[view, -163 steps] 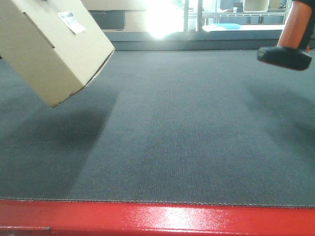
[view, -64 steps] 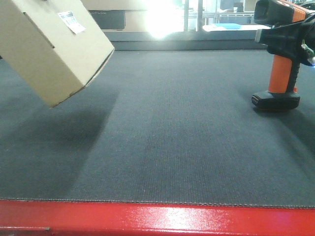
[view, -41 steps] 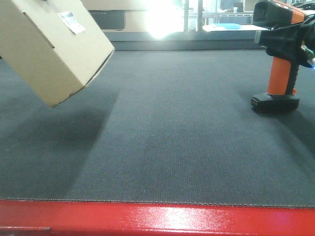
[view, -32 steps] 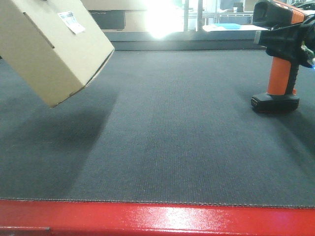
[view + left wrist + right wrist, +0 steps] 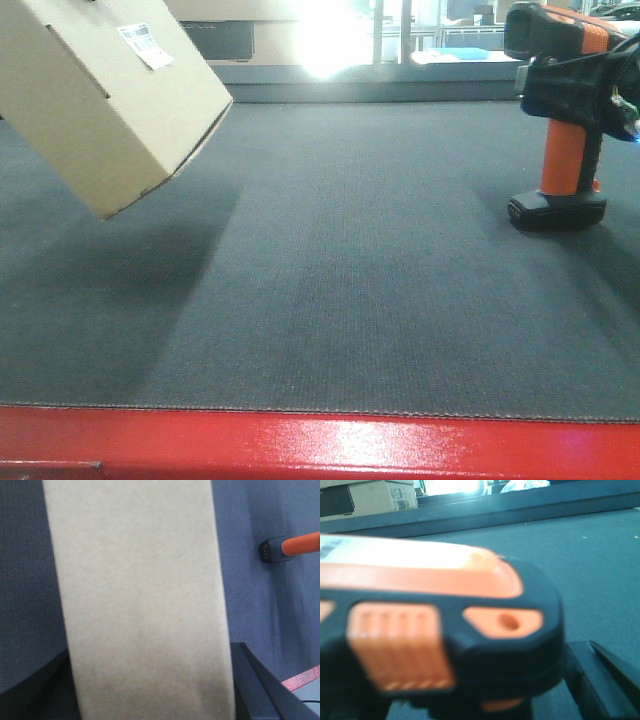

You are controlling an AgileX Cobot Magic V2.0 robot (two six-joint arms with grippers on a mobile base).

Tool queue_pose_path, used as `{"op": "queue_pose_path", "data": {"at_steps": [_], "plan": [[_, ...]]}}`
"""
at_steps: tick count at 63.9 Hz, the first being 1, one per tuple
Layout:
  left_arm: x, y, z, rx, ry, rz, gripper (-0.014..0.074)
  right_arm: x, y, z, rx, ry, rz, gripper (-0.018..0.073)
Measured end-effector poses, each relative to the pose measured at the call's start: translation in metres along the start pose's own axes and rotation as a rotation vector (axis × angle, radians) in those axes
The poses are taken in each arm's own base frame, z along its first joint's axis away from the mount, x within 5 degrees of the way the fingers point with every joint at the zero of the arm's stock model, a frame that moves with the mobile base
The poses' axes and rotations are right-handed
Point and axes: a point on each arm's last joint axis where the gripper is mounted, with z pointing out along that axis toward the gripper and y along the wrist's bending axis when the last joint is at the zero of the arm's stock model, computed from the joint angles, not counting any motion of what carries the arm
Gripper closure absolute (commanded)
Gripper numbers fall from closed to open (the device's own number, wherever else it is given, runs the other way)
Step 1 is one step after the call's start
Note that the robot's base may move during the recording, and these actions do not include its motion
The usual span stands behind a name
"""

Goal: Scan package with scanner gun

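Note:
The package [image 5: 110, 100], a tan cardboard box with a white barcode label [image 5: 145, 45] on its upper face, hangs tilted above the mat at the far left. My left gripper [image 5: 150, 690] is shut on it, a dark finger [image 5: 252, 680] on each side; the box [image 5: 140, 595] fills that view. The scanner gun [image 5: 568, 160] stands upright at the right, with its black base [image 5: 557, 210] on the mat. My right gripper [image 5: 580, 85] is shut on its black and orange head [image 5: 445, 625], with one finger [image 5: 607, 680] showing beside it. The scanner's handle [image 5: 295, 546] also appears in the left wrist view.
A dark grey mat [image 5: 350, 260] covers the table, with a red edge [image 5: 320, 445] along the front. A raised ledge [image 5: 380, 90] runs along the back. Behind it stands a tan carton with a dark panel [image 5: 375, 497].
The scanner gun came down from the air at the top right and now stands on the mat; its head has since drifted slightly left. The package has stayed where it was.

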Motion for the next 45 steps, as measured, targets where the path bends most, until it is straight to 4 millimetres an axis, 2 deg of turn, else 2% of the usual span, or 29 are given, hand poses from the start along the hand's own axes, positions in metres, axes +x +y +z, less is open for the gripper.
{"op": "queue_pose_path", "data": {"at_steps": [13, 27, 37, 45], "plan": [[0.000, 0.000, 0.000, 0.000, 0.000, 0.000, 0.0708, 0.001, 0.001, -0.002, -0.009, 0.052, 0.005, -0.0009], [0.000, 0.000, 0.000, -0.002, 0.003, 0.001, 0.0708, -0.009, 0.004, -0.012, -0.041, 0.117, -0.015, -0.0009], [-0.001, 0.002, -0.002, -0.038, -0.001, 0.019, 0.0708, -0.018, 0.005, -0.025, -0.072, 0.161, -0.023, -0.0009], [-0.009, 0.000, -0.015, -0.093, -0.048, 0.068, 0.0708, -0.026, 0.003, -0.043, -0.094, 0.176, -0.013, -0.0009]]}}
